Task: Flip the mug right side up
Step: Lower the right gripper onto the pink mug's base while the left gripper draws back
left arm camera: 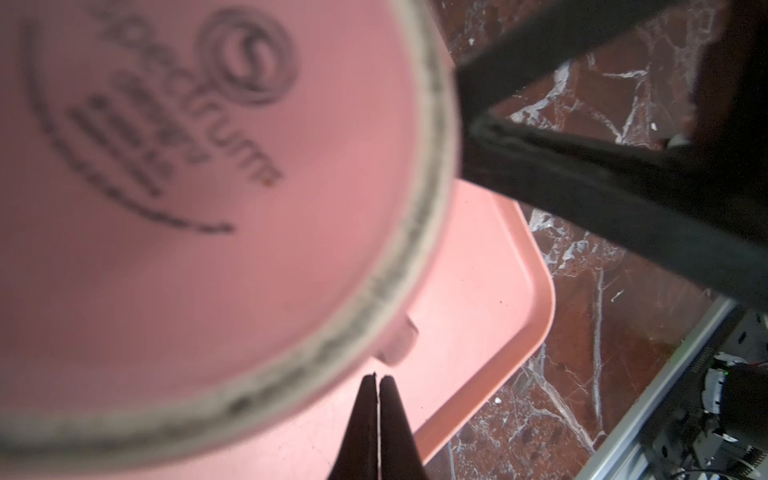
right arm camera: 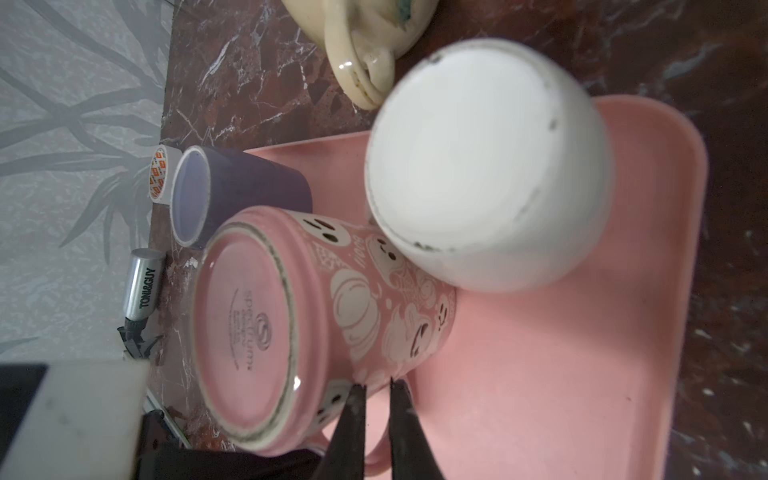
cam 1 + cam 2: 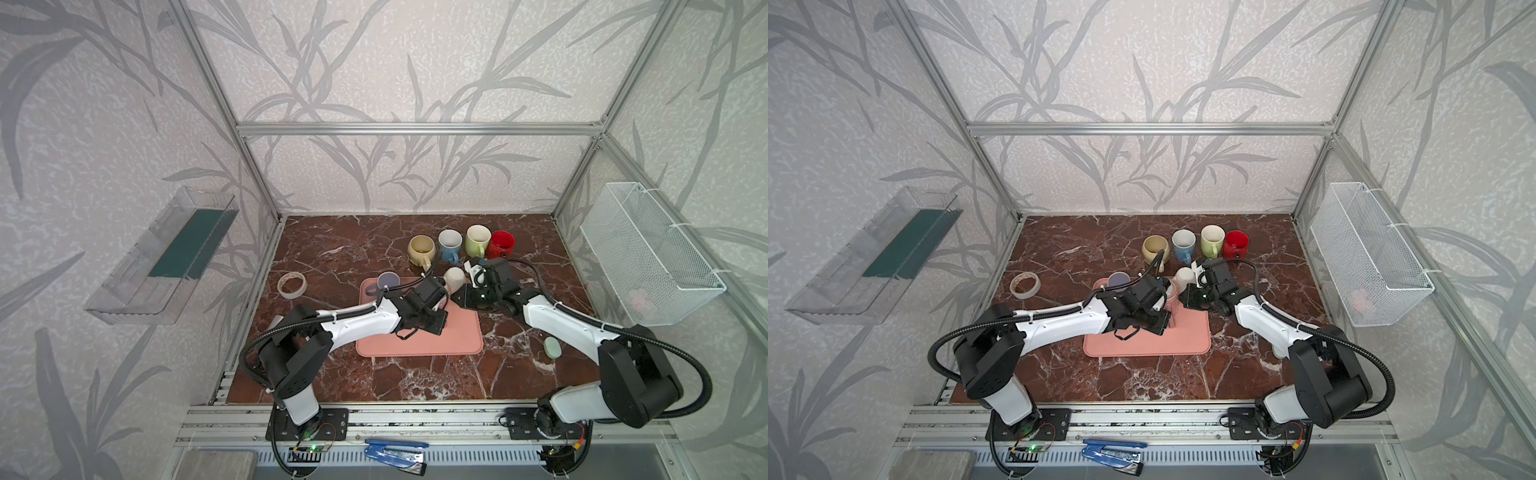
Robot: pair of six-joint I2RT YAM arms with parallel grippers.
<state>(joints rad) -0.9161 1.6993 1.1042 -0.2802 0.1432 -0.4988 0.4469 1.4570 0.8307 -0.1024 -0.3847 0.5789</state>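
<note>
Right tool [image 2: 377,387] — forearm outstretched — hovers by pink mug [image 2: 353,299].

Top views overhead, facing down; wrist views close, sharing pink mug [image 1: 187,187]

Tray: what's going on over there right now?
The right gripper looks nearly closed beside the pink mug, which stands upside down on the tray. The left gripper hovers shut and empty by its base. The white mug beside it is upside down too. The upright mugs stand behind the tray.
</note>
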